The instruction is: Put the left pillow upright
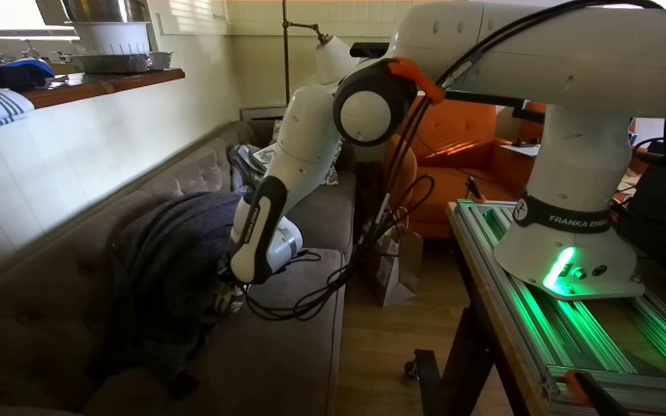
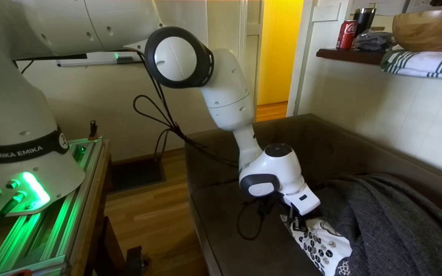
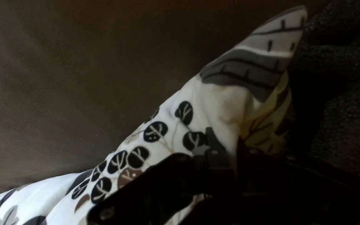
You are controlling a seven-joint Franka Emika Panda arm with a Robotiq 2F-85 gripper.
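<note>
The railed stand comes first, with the white arm rising from it and reaching over the front edge of the brown sofa. Above the seat, well in from that edge, is the hand, its fingers drawn close together with a fold of the left pillow nipped between them, near one corner.

The pillow, off-white with dark leaf and circle shapes, is on the seat between the sofa's front edge and the dark grey blanket. In an exterior view the part that shows is a long strip, its length running roughly along the front edge. The short end past the hand points toward the sofa's armrest; the longer part runs the opposite way until the view cuts it off. In the wrist view the strip slants from lower left to upper right, ending in a grey-banded peak. How steeply the pillow tilts I cannot tell, since the blanket hides part of it.

The blanket is heaped just behind, reaching up the sofa's backrest. At the sofa's opposite end sits a patterned cushion. On the wall behind, a ledge carries a red can and a wooden bowl.
</note>
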